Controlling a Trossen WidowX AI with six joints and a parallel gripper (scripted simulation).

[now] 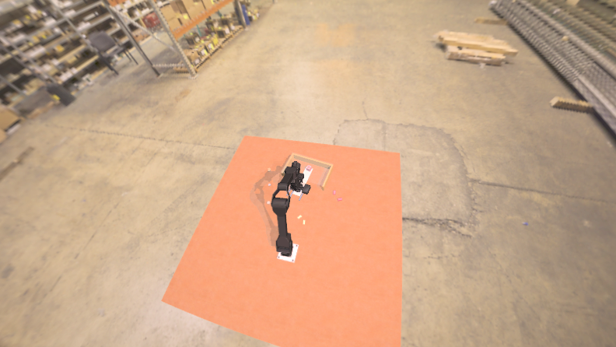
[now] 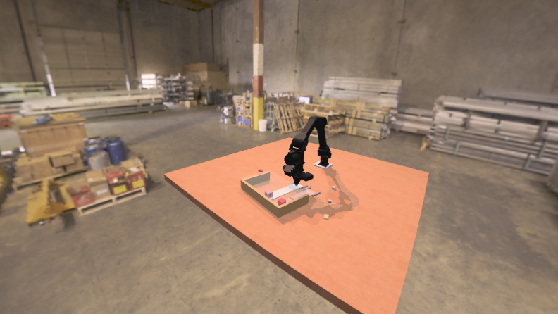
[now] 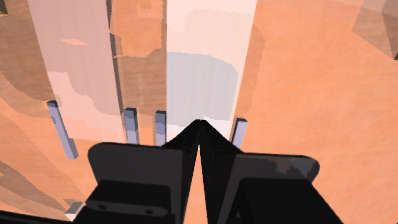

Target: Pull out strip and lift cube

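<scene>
My gripper [image 3: 200, 124] [image 2: 296, 182] is shut with nothing between its fingers, its tips low over the near end of a white strip [image 3: 202, 75] [image 2: 282, 191] [image 1: 306, 177]. Whether they touch it cannot be told. A pink cube [image 1: 308, 168] [image 2: 268, 193] sits at that strip's far end, inside the walled frame; no label can be made out. A second, pinkish strip [image 3: 80, 90] [image 2: 299, 195] lies beside it, left in the wrist view. A red cube [image 2: 281, 201] is at that strip's far end. Whether either strip has a break is unclear.
The wooden frame [image 1: 313, 160] [image 2: 257, 194] has walls on three sides. Low grey-blue bars [image 3: 62, 130] [image 3: 131, 125] [image 3: 160, 127] flank the strips' near ends. Small pink pieces [image 1: 334, 192] [image 1: 339, 198], yellow pieces [image 1: 299, 216] [image 1: 303, 222] and pale blocks [image 2: 333, 188] [image 2: 329, 201] [image 2: 326, 216] lie outside.
</scene>
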